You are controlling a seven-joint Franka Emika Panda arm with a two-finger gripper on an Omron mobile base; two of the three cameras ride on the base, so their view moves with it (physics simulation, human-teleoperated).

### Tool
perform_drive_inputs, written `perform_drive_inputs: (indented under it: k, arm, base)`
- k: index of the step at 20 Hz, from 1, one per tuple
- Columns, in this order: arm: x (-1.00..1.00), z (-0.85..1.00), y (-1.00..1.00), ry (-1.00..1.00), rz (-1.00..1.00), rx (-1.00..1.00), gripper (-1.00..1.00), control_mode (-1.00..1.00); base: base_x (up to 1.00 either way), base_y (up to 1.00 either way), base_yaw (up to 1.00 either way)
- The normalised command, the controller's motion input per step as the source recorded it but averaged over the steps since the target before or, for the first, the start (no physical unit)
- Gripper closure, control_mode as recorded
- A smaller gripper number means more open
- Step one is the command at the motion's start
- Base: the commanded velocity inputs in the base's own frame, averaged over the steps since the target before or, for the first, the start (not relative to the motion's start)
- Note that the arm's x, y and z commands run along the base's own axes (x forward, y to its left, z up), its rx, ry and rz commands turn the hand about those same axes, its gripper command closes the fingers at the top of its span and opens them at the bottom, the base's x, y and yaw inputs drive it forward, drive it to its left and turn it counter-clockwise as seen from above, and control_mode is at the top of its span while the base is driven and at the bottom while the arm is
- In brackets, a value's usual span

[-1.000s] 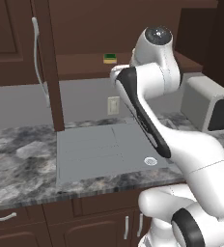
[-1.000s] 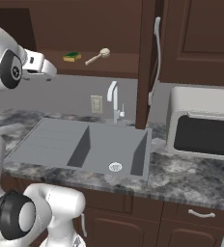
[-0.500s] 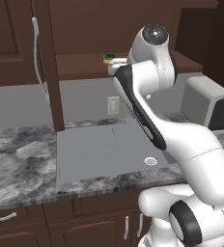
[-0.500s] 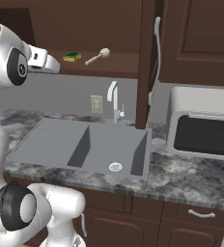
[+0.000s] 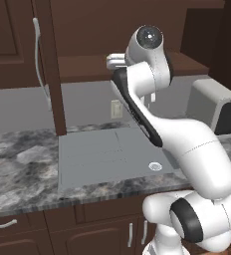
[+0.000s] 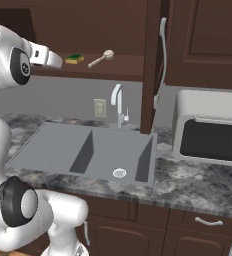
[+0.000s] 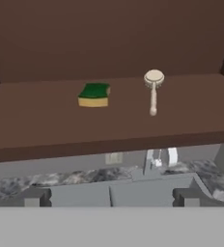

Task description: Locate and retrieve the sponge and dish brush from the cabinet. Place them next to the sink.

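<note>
The sponge (image 7: 94,94), yellow with a green top, lies on the shelf of the open dark brown cabinet (image 7: 46,125). The cream dish brush (image 7: 153,89) lies to its right, round head to the back. In the right base view the sponge (image 6: 74,59) and dish brush (image 6: 102,57) sit just right of my gripper (image 6: 57,60), which is raised level with the shelf's front, apart from both. The fingertips (image 7: 34,197) stand wide apart, and the gripper (image 7: 111,198) is open and holds nothing. The grey sink (image 6: 58,145) lies below, with its faucet (image 6: 118,105).
The cabinet door (image 6: 150,65) stands open, edge-on right of the faucet, with its long pale handle (image 6: 162,50). A white toaster oven (image 6: 210,132) sits on the marbled counter (image 6: 198,185) at the right. A wall outlet (image 6: 100,106) is under the shelf.
The arm has lifted the hand up and closer to the shelf, toward the sponge. The gripper has stayed open. Sponge and brush have not moved.
</note>
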Motion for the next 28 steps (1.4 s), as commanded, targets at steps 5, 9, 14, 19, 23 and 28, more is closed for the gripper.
perform_drive_inputs:
  k: [5,9,14,19,23,28]
  arm:
    - [0.34,0.0,-0.02,0.02,0.05,0.0,-1.0,-1.0]
    - [0.42,0.0,-0.05,0.0,0.06,0.0,-1.0,-1.0]
    - [0.37,0.0,0.0,-0.01,0.01,-0.01,-1.0,-1.0]
    - [0.46,0.0,0.0,0.0,0.0,-0.03,-1.0,-1.0]
    - [0.45,0.0,0.01,0.0,0.01,-0.01,-1.0,-1.0]
    - [0.56,0.0,0.01,0.0,0.03,-0.01,-1.0,-1.0]
  base:
    - [0.0,0.0,0.0]
    - [0.0,0.0,0.0]
    - [0.0,0.0,0.0]
    - [0.0,0.0,0.0]
    - [0.0,0.0,0.0]
    - [0.0,0.0,0.0]
